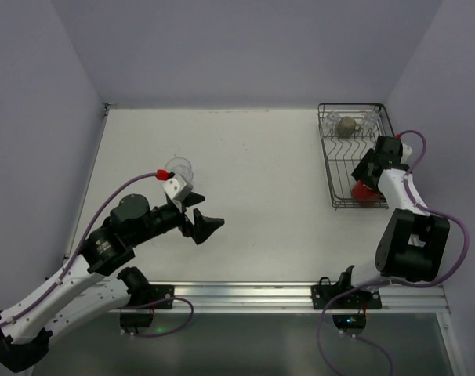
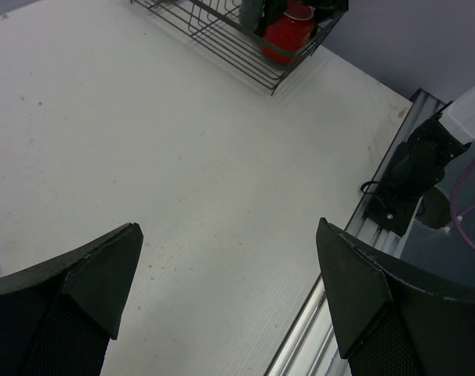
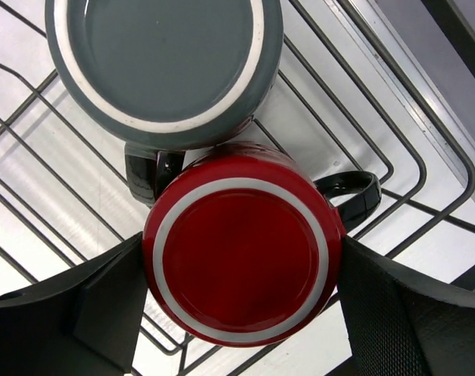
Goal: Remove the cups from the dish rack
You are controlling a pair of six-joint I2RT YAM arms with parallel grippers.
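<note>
Hugging the red mug (image 3: 241, 251) from both sides, the right gripper (image 1: 368, 178) is down inside the dish rack (image 1: 329, 168). The wrist view tells it plainly: one dark finger (image 3: 81, 313) lies against the mug's left flank and the other against its right. There is no gap on either side, so that's a grasp on the mug. The mug is upside down, its white-ringed base facing the camera. Its black handle (image 3: 355, 196) pokes out just past the right-hand finger. Whether the mug sits on the wires or hangs just clear of them, I cannot tell.

Right ahead of the fingertips, touching the red mug, is the dark grey-green mug (image 3: 163, 63). It is base-up too, its own handle tucked in where the two mugs meet.

Well beyond the gripper, at the rack's far end, the olive-tan mug (image 1: 346, 125) sits between two clear tumblers (image 1: 330, 121), one on each side.

Over to the left gripper (image 1: 204, 223): released, fingers spread wide with nothing between them, hanging over the bare white surface (image 2: 183, 157). Its wrist camera looks straight down the open gap. Far ahead of those fingers it picks up the rack's corner, with the red mug showing through the wires. Just behind this gripper, beside its wrist, a lone tumbler (image 1: 179, 167) of clear glass stands on the surface, well apart from the rack.
</note>
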